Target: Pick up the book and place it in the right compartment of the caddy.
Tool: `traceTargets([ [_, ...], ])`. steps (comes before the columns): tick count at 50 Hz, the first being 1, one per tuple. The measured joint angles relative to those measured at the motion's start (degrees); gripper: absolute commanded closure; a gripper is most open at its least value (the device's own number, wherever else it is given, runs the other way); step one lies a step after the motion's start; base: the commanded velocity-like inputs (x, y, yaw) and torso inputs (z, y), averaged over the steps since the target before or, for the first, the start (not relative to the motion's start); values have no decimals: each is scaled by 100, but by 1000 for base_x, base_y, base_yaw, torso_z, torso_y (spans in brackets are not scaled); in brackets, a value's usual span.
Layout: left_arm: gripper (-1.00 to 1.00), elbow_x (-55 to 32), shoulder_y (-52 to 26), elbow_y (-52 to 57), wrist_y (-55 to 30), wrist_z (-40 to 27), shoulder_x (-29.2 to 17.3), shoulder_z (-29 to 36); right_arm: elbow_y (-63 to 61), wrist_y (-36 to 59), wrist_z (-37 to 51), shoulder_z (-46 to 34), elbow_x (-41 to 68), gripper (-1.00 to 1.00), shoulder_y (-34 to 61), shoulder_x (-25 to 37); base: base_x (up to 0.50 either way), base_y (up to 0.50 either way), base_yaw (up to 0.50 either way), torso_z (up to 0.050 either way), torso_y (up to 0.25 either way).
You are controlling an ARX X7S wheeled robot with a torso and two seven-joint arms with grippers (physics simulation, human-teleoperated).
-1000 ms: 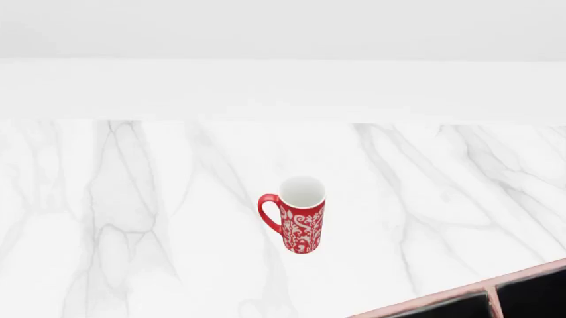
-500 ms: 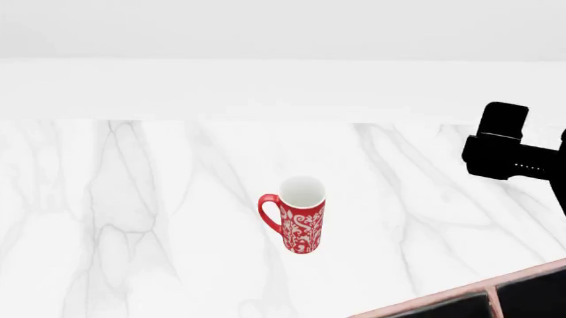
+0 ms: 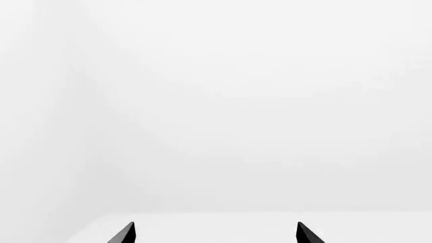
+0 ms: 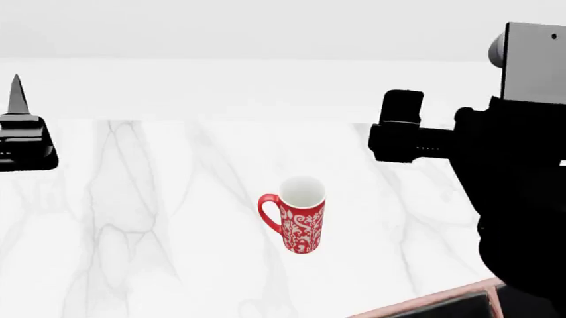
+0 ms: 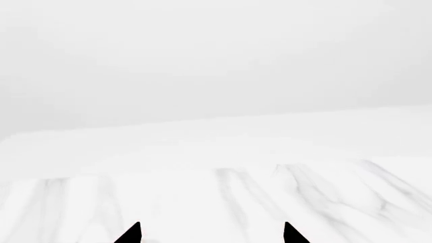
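No book in view (just a red mug (image 4: 301, 222) and part of the caddy on the marble surface (image 4: 132, 218)); both tools, left (image 3: 214, 234) and right (image 5: 210, 234), spread wide, empty, so finding the book comes next, I'd guess.

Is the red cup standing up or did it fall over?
Standing up. In the head view the red cup rests on its base on the marble table, with its round white opening facing upward.

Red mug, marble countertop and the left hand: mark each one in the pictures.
red mug (image 4: 301, 228), head view, on its patterned side wall.
marble countertop (image 4: 142, 218), head view, on a bare veined patch beside the mug.
left hand (image 3: 214, 234), left wrist view, midway between its two dark fingertips, which stand apart.
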Motion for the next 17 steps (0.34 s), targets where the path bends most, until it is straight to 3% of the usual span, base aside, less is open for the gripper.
traceTargets([
  [17,-100,-139,-286,12,-185,36,190,443,68,-73,-203,-246,-143,-100,116,-255,0,0,0,0,0],
])
